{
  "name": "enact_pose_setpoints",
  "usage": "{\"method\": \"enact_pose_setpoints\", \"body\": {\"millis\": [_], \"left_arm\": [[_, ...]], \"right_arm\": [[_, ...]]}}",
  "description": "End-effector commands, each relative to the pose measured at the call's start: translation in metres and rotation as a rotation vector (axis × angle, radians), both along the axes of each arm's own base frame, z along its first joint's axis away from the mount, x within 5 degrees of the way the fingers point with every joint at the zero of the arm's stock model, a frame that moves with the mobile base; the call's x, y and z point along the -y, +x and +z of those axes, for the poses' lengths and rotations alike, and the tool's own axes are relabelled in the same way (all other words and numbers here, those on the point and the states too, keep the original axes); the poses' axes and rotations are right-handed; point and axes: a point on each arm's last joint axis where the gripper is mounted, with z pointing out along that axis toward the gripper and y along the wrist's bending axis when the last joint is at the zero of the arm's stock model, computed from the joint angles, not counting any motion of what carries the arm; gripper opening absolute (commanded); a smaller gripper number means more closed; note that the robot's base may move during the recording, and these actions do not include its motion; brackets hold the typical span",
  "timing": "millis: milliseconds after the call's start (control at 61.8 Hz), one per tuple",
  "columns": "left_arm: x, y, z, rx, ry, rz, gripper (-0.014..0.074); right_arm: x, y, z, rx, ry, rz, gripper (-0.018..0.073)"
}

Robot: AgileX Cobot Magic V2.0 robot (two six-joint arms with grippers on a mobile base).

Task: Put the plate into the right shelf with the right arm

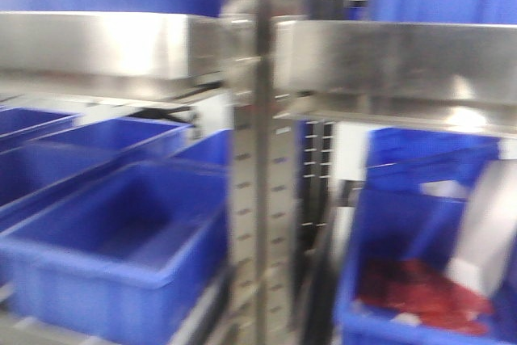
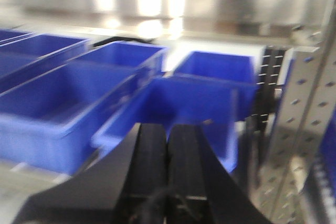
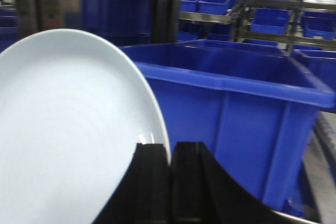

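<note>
The right gripper (image 3: 169, 151) pinches the plate (image 3: 68, 129) rim beside a blue bin (image 3: 236, 98) (apparently on the right shelf (image 1: 404, 58)); the left gripper (image 2: 167, 132) is closed, empty.

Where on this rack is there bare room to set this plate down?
The near left blue bin is bare inside, left of the perforated upright. The right bin already holds red items, so it is crowded. The plate is clamped in the right pincer.

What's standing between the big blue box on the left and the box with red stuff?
A shiny steel post with holes stands between the left blue box and the red-stuff box; the front view shows it.
</note>
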Motion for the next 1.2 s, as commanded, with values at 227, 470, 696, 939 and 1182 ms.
{"method": "enact_pose_setpoints", "body": {"millis": [227, 470, 696, 939, 1182], "left_arm": [[-0.0013, 0.0004, 0.0052, 0.081, -0.014, 0.015, -0.0047], [-0.0013, 0.0004, 0.0052, 0.081, -0.014, 0.015, -0.0047], [-0.0013, 0.0004, 0.0052, 0.081, -0.014, 0.015, -0.0047], [-0.0013, 0.0004, 0.0052, 0.081, -0.014, 0.015, -0.0047], [-0.0013, 0.0004, 0.0052, 0.081, -0.014, 0.015, -0.0047]], "right_arm": [[-0.0013, -0.0008, 0.0166, 0.101, -0.013, 0.010, 0.0029], [-0.0013, -0.0008, 0.0166, 0.101, -0.013, 0.010, 0.0029], [-0.0013, -0.0008, 0.0166, 0.101, -0.013, 0.010, 0.0029], [-0.0013, -0.0008, 0.0166, 0.101, -0.013, 0.010, 0.0029], [-0.0015, -0.0016, 0.0190, 0.118, -0.009, 0.015, 0.0029]]}}
